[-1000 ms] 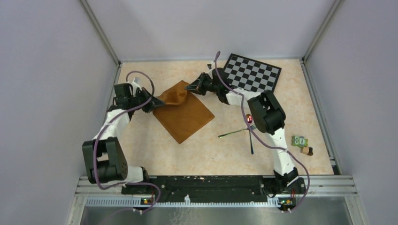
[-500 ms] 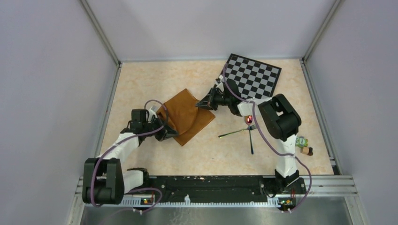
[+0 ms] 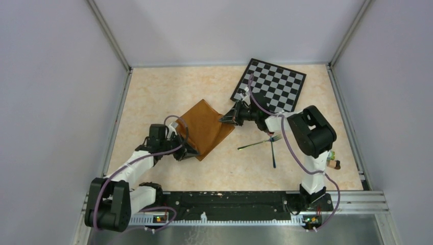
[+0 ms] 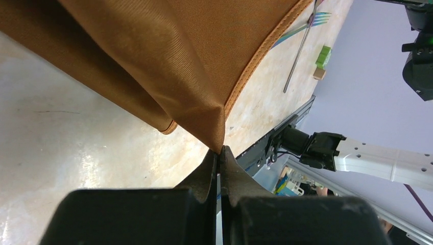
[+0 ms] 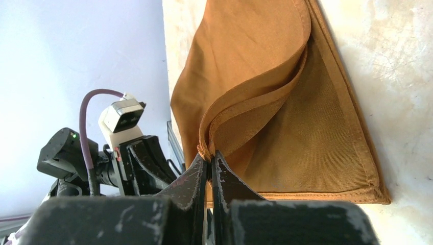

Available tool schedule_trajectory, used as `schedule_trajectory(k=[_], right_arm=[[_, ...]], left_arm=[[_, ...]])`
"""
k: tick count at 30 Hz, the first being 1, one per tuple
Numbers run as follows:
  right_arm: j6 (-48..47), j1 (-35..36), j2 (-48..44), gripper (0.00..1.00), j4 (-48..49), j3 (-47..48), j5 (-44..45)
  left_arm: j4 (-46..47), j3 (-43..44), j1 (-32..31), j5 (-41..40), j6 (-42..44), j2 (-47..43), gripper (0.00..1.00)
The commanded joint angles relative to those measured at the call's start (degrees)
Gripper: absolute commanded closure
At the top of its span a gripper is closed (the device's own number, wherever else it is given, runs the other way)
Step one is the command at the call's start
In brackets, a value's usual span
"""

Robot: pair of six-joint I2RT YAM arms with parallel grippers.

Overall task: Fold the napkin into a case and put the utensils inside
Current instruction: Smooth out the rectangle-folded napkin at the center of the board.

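Firmly, left tool (image 4: 219, 151) pinches one napkin (image 3: 204, 127) corner; right tool (image 5: 209, 156) pinches another.

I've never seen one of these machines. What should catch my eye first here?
The rust-brown napkin at the centre, half folded over itself, with the left tool and right tool each pinched shut on a corner of it. Farther back on the right lies a black-and-grey checkered board; nearer, right of the napkin, two slim crossed utensils lie untouched.
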Motion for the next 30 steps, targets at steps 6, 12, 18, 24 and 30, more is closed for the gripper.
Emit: schedule_trajectory(k=[6,12,18,24,30], right_arm=[[-3.2,-1.4,-4.2,1.00,1.5,-2.8,0.2],[-3.7,-1.6,-2.4,1.00,1.9,-3.1,0.4],[-3.6,-1.7,-1.1,1.00,2.5,-1.2,0.3],[-2.3,-1.6,2.2,1.00,1.8,8.8,0.7],[0.1,0.5,9.8,1.00,1.1,26.4,3.0]], left_arm=[[4.4,-3.4,-3.1,-1.3,-3.3,-0.4,1.00],[5.4,-4.4,-3.5,-3.0,-3.1,0.9,1.00],[4.6,-1.8,-3.5,-4.8,-2.6,0.7,1.00],[-0.2,11.8,-0.3,-12.5,2.8,1.2,1.00],[-9.0,31.0,14.0,-16.3,14.1,13.6,1.00]])
